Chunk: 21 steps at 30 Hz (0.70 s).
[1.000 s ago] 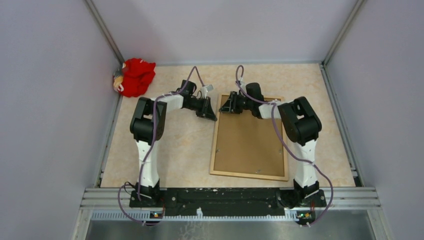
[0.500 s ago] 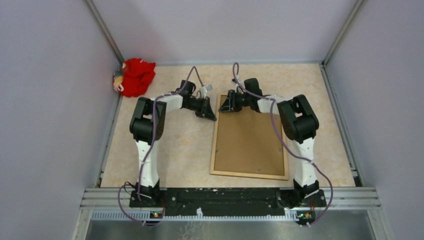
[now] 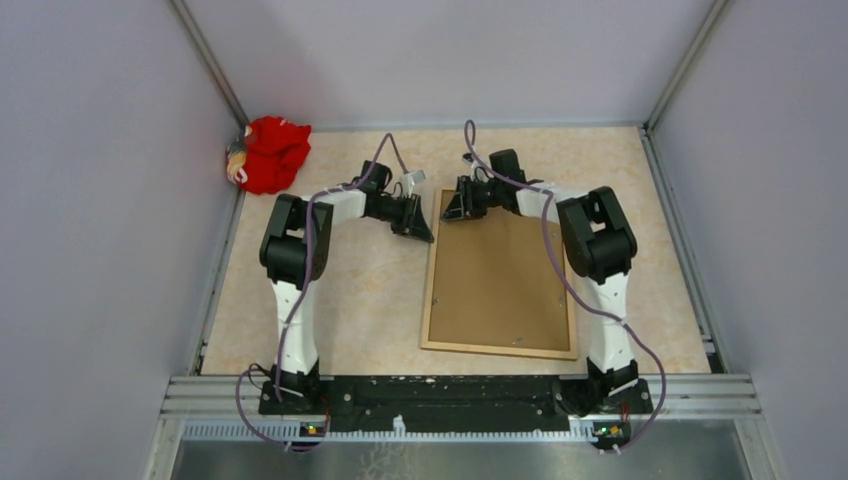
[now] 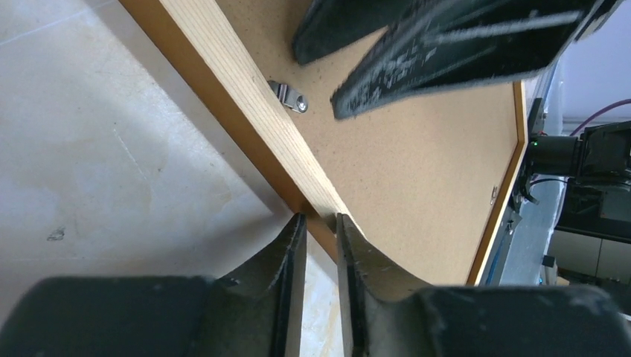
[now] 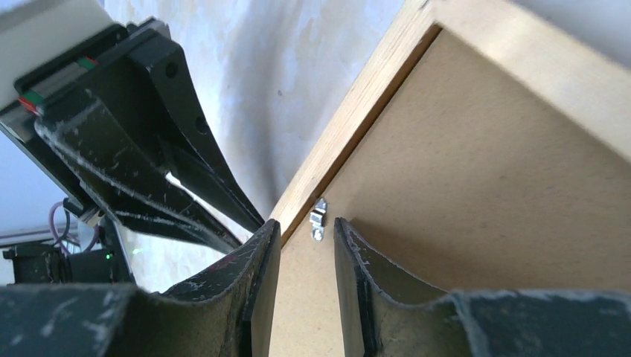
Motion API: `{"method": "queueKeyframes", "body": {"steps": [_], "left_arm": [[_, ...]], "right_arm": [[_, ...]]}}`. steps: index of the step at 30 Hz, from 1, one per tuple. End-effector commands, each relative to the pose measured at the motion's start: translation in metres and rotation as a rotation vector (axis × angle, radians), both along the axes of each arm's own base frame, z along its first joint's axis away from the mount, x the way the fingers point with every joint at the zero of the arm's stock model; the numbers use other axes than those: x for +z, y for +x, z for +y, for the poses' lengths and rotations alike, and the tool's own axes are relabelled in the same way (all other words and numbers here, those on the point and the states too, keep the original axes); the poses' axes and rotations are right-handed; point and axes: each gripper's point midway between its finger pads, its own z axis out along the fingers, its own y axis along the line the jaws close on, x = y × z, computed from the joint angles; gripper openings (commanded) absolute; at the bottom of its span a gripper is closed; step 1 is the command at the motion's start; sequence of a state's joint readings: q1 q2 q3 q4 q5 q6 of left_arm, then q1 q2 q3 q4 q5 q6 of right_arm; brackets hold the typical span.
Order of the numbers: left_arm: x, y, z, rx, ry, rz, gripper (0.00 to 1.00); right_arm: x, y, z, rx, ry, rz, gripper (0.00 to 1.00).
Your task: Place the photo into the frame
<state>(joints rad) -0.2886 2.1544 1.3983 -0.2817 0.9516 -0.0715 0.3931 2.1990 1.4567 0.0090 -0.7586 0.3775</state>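
Pale lilac walls box in a beige speckled surface (image 3: 360,300). From overhead, the frame (image 3: 428,290) lies flat and back up, right of centre, with its brown backing board (image 3: 500,280) showing. A red cloth bundle (image 3: 272,152) sits in the upper left corner, well apart from everything. Both arms reach for the frame's upper left corner. The left fingers (image 3: 420,225) are at the outer side of the left moulding, and the right fingers (image 3: 455,208) are over the board just inside it, so the two are near each other.

Over to the left wrist: bare surface fills the left, and the moulding runs down from the upper left straight into the left fingers (image 4: 298,242) at bottom centre. They're down to a thin slit, and the moulding's edge looks pinched in it. A small metal clip (image 4: 289,95) sits on the board just beside the moulding. The right fingers (image 4: 446,44) hang black across the upper right.

Now the right wrist: the right fingers (image 5: 269,253) at bottom centre show a narrow gap, with only bare board seen through it and nothing held. The clip (image 5: 318,219) lies just ahead of their tips. The left fingers (image 5: 149,171) loom on the left, tips at the moulding's outer edge.
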Motion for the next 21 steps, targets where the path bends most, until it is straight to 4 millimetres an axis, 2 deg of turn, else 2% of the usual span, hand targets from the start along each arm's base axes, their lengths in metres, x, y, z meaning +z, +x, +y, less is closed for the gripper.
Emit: {"method": "queueKeyframes", "body": {"steps": [1, 4, 8, 16, 21], "left_arm": [[-0.001, 0.003, -0.001, -0.003, 0.010, -0.014, 0.31], [0.000, 0.010, -0.004, 0.006, 0.006, -0.021, 0.36], [-0.004, 0.019, -0.006, 0.012, 0.005, -0.015, 0.36], [-0.013, 0.026, -0.006, 0.025, 0.019, -0.012, 0.22], [-0.016, 0.024, -0.005, 0.028, 0.026, -0.008, 0.17]], "right_arm": [[0.013, 0.024, -0.006, -0.022, 0.018, -0.062, 0.33], [0.008, 0.024, -0.003, -0.022, 0.037, -0.042, 0.32], [0.002, 0.023, -0.001, -0.019, 0.055, -0.020, 0.31], [-0.012, 0.017, 0.006, 0.014, 0.043, 0.015, 0.29], [-0.018, 0.010, 0.006, 0.030, 0.026, 0.028, 0.27]]}}
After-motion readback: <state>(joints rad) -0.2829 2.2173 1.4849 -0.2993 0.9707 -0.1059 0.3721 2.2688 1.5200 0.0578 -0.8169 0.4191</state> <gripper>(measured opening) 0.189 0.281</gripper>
